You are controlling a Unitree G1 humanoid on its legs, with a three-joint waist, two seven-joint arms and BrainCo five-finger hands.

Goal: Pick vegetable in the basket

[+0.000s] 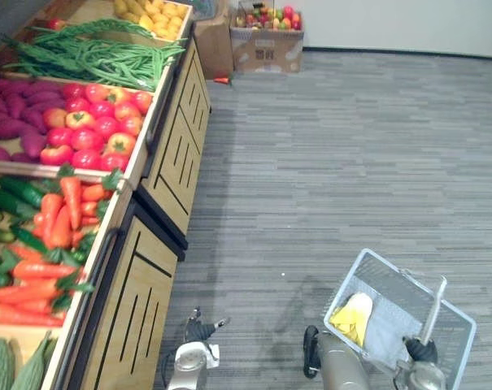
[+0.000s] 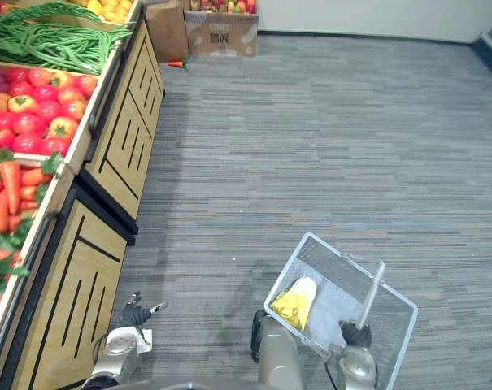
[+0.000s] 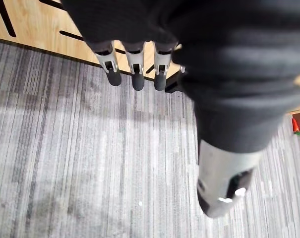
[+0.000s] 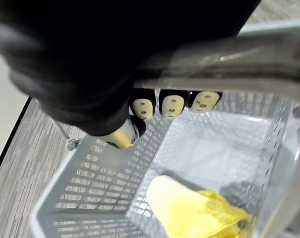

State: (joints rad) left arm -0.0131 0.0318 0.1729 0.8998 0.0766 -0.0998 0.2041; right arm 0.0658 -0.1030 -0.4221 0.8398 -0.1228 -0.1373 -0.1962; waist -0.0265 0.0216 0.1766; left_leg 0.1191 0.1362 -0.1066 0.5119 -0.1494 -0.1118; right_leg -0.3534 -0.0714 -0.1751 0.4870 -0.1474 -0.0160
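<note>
A pale grey plastic basket (image 1: 367, 258) hangs low at my right side over the floor, and a yellow-and-white vegetable (image 1: 353, 317) lies in it, seen close as the vegetable (image 4: 192, 210) in the right wrist view. My right hand (image 1: 421, 349) is shut round the basket's metal handle (image 4: 224, 69), its fingers (image 4: 172, 105) curled under the bar. My left hand (image 1: 198, 331) hangs beside the wooden stand, fingers (image 3: 136, 69) straight and holding nothing. On the stand lie carrots (image 1: 54, 219), tomatoes (image 1: 95, 126) and green beans (image 1: 91, 57).
The wooden stand (image 1: 136, 301) runs along my left, also holding purple sweet potatoes (image 1: 6, 122), cucumbers (image 1: 10, 199), bitter gourds (image 1: 2, 366) and yellow produce (image 1: 152, 15). A cardboard box (image 1: 266, 45) of fruit stands at the far wall. Grey striped carpet (image 1: 335, 154) stretches ahead.
</note>
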